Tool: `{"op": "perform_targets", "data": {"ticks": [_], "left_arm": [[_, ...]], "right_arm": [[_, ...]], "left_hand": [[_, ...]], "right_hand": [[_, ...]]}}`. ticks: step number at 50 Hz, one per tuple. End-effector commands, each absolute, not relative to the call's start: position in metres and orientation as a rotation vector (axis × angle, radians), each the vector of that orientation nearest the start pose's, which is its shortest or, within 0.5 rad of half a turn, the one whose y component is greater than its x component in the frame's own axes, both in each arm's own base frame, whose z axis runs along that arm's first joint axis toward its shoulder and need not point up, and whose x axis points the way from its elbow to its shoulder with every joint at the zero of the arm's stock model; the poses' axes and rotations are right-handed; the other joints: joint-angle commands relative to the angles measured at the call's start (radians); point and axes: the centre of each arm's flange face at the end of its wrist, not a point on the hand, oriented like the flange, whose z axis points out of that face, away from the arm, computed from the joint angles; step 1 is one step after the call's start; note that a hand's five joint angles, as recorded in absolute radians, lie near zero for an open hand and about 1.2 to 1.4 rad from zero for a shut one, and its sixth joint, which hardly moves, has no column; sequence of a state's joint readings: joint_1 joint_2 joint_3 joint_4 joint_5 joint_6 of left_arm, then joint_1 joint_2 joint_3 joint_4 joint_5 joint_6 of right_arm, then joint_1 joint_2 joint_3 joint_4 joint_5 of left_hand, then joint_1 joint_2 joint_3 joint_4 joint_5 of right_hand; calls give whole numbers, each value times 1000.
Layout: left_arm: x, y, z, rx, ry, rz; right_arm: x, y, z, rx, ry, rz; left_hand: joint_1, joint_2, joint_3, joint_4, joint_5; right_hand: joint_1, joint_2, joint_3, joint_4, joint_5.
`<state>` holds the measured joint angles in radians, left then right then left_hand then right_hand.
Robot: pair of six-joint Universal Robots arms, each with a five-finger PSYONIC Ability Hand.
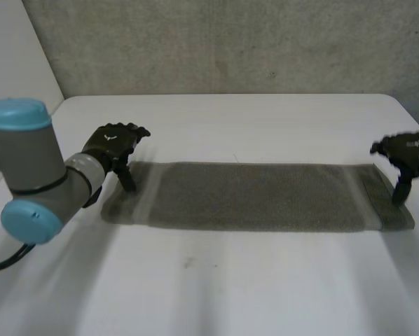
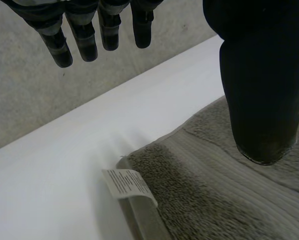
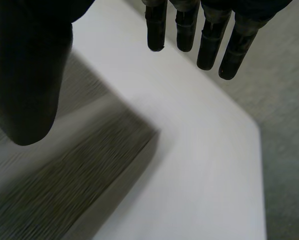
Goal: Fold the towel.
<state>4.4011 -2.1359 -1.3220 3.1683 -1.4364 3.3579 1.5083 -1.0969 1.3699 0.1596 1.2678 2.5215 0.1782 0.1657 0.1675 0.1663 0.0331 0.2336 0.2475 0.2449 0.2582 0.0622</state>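
The grey towel [image 1: 251,196] lies flat as a long, narrow strip across the middle of the white table [image 1: 216,280]. My left hand [image 1: 111,143] is over the towel's left end. It is open, its fingers [image 2: 84,35] straight and its thumb [image 2: 262,90] pointing down at the cloth [image 2: 199,200], with nothing between them. A white label [image 2: 127,185] sticks out at that end's far corner. My right hand [image 1: 406,150] is over the right end, open too, its thumb [image 3: 29,75] above the towel's corner [image 3: 64,185] and its fingers [image 3: 209,40] spread beyond it.
A grey wall [image 1: 230,42] stands behind the table. The table's right edge [image 3: 262,150] runs close past the towel's right end, with grey floor beyond it. Bare white tabletop lies in front of and behind the strip.
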Motion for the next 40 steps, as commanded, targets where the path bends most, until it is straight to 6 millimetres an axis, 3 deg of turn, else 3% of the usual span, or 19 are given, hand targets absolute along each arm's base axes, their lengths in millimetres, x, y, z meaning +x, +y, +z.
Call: {"op": "perform_targets", "data": {"ticks": [1, 10, 13, 15, 16, 17, 21, 23, 24, 26, 27, 29, 33, 36, 37, 38, 39, 40], "left_arm": [[-255, -310, 182, 860, 2503, -2028], [-257, -308, 181, 869, 2509, -2027], [-258, -307, 180, 874, 2509, -2028], [-258, -306, 179, 873, 2514, -2024], [-258, -306, 179, 873, 2514, -2024], [-258, -306, 179, 873, 2514, -2024], [-258, -306, 179, 875, 2516, -2022], [-258, -305, 178, 876, 2520, -2016], [-258, -305, 178, 876, 2520, -2016], [-258, -304, 179, 876, 2519, -2018], [-258, -304, 179, 876, 2519, -2018], [-257, -303, 179, 876, 2522, -2014], [-256, -301, 182, 873, 2516, -2022], [-256, -300, 181, 874, 2520, -2016], [-256, -300, 181, 874, 2520, -2016], [-256, -300, 181, 874, 2520, -2016], [-256, -300, 181, 874, 2520, -2016], [-256, -300, 181, 874, 2520, -2016]], "right_arm": [[117, -340, 154, -1102, 2580, -1691], [108, -348, 127, -1082, 2598, -1697], [107, -350, 121, -1080, 2606, -1682], [106, -353, 117, -1080, 2610, -1674], [106, -353, 117, -1080, 2610, -1674], [105, -355, 116, -1080, 2617, -1674], [100, -362, 119, -1072, 2637, -1706], [80, -373, 126, -1023, 2693, -1778], [79, -373, 126, -1022, 2693, -1779], [51, -386, 134, -985, 2782, -1877], [51, -386, 134, -984, 2782, -1877], [18, -396, 144, -994, 2902, -1938], [1, -401, 155, -1055, 2958, -1986], [9, -403, 161, -1099, 2920, -2021], [25, -404, 170, -1112, 2853, -2068], [25, -404, 170, -1112, 2852, -2068], [54, -402, 186, -1132, 2736, -2143], [54, -402, 186, -1132, 2735, -2144]], "left_hand": [[-4, 9, 7, 8, -33], [-4, 9, 7, 8, -33], [-4, 9, 7, 8, -33], [-4, 9, 7, 8, -33], [-4, 9, 7, 8, -33], [-4, 9, 7, 8, -33], [-4, 9, 7, 8, -33], [-4, 9, 7, 8, -33], [-4, 9, 7, 8, -33], [-4, 9, 7, 8, -33], [-4, 9, 7, 8, -33], [-4, 9, 7, 8, -33], [-4, 9, 7, 8, -33], [-4, 9, 7, 8, -33], [-4, 9, 7, 8, -33], [-4, 9, 7, 8, -33], [-4, 9, 7, 8, -33], [-4, 9, 7, 8, -33]], "right_hand": [[33, 19, 22, 9, 30], [333, 319, 322, 308, 330], [530, 516, 518, 505, 526], [906, 892, 895, 882, 903], [908, 894, 897, 884, 905], [1150, 1136, 1138, 1125, 1146], [1163, 1149, 1151, 1138, 1159], [1163, 1149, 1151, 1138, 1159], [1163, 1149, 1151, 1138, 1159], [1163, 1149, 1151, 1138, 1159], [1163, 1149, 1151, 1138, 1159], [1163, 1149, 1151, 1138, 1159], [1163, 1149, 1151, 1138, 1159], [1163, 1149, 1151, 1138, 1159], [1163, 1149, 1151, 1138, 1159], [1163, 1149, 1151, 1138, 1159], [1163, 1149, 1151, 1138, 1159], [1163, 1149, 1151, 1138, 1159]]}}
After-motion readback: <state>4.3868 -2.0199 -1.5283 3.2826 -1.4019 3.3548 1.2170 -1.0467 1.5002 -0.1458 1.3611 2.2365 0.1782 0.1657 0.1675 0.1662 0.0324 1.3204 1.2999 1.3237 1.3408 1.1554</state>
